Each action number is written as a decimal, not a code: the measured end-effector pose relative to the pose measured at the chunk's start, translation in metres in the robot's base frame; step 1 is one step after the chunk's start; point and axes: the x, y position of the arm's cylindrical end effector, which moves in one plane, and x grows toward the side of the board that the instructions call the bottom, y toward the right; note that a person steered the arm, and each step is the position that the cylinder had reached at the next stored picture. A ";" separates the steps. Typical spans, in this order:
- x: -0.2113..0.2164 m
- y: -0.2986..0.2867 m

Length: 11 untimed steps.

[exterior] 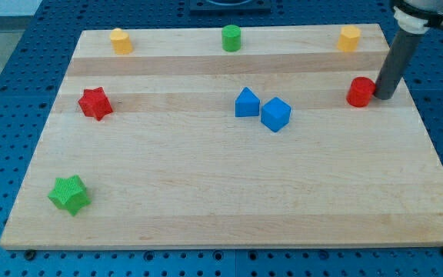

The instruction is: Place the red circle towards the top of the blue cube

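The red circle (360,91) is a short red cylinder near the view's right edge of the wooden board (221,185). My tip (382,96) stands right beside it on its right, touching or nearly touching it. The blue cube (276,115) sits near the board's middle, well to the left of the red circle and slightly lower. A second blue block (246,102), triangular in shape, touches the cube's upper left side.
A red star (95,103) lies at the left. A green star (69,194) lies at the bottom left. Along the top edge stand a yellow block (121,40), a green cylinder (231,37) and another yellow block (349,38).
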 end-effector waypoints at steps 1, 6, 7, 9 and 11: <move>0.000 -0.013; 0.000 -0.109; 0.000 -0.125; 0.000 -0.139; 0.000 -0.147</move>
